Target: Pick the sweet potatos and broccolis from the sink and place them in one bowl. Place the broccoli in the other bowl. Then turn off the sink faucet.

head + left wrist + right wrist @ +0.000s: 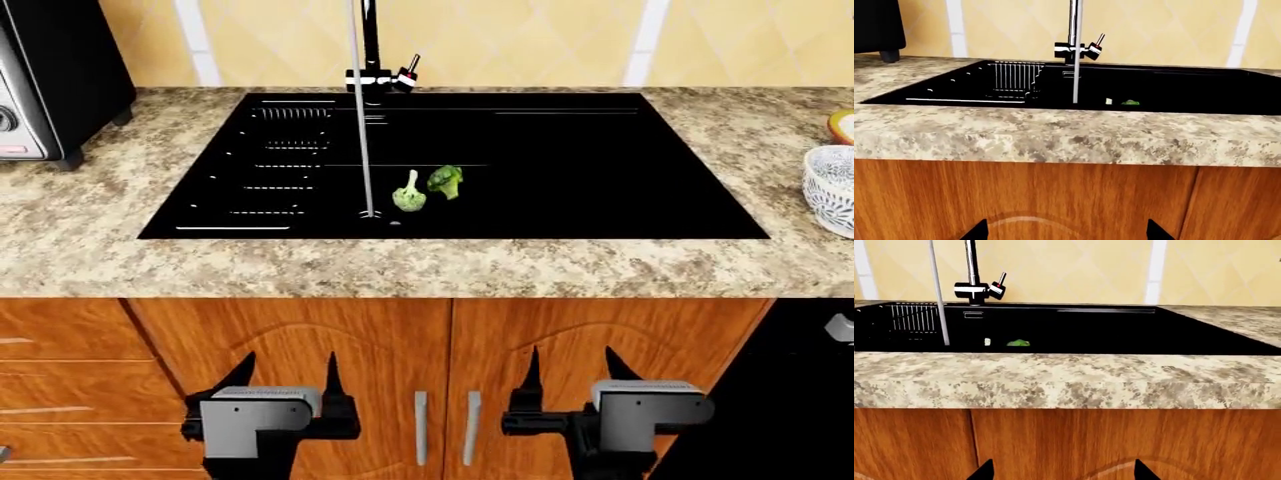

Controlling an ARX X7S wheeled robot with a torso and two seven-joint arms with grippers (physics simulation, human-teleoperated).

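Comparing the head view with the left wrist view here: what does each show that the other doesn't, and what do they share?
Only the head view shows both broccoli pieces whole, the pale one and the darker one, plus the patterned bowl at the counter's right end, the cabinet handles, and both tools, left tool and right tool, open and low in front of the doors. Only the left wrist view shows the countertop's front edge at eye level, hiding most of the sink floor. Both show the faucet, its running water stream, the black sink, and the dark appliance at left.
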